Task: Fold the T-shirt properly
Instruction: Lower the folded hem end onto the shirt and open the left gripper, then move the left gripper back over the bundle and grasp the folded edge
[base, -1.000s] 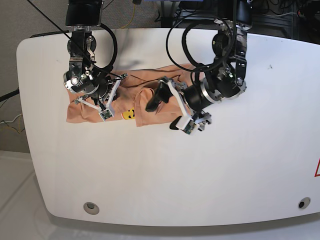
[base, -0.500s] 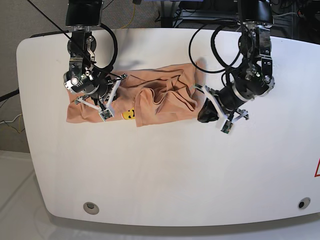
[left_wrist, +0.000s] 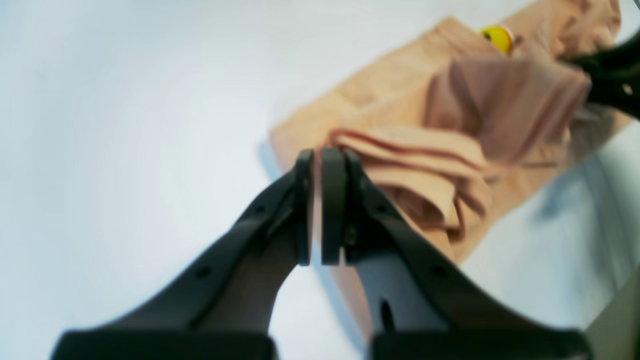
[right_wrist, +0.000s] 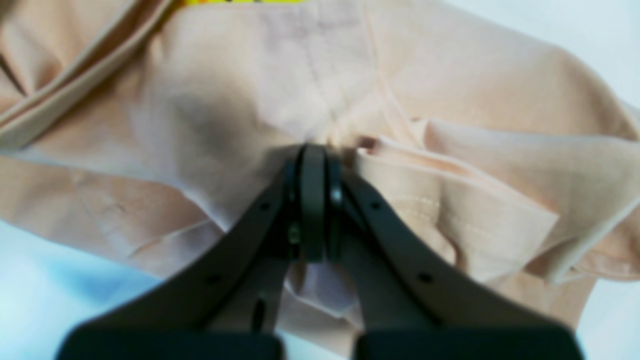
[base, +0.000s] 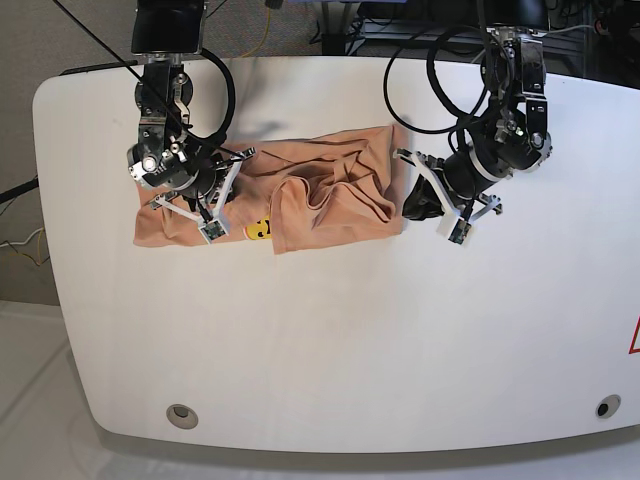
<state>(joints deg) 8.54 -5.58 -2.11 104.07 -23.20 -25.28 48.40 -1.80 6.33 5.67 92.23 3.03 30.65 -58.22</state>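
On the white surface (base: 330, 330) the T-shirt (base: 330, 195) lies bunched; my right gripper (right_wrist: 312, 200) pinches its cloth to anchor it; my left gripper (left_wrist: 322, 205), pressed together, waits empty beside its edge.

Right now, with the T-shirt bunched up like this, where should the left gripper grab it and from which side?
Probably the layered edge of the T-shirt nearest the left gripper. In the left wrist view the stacked hems lie just past the shut fingertips, facing them, so a low approach from that open table side, jaws opened, could pinch them. The right gripper is shut on the far part.
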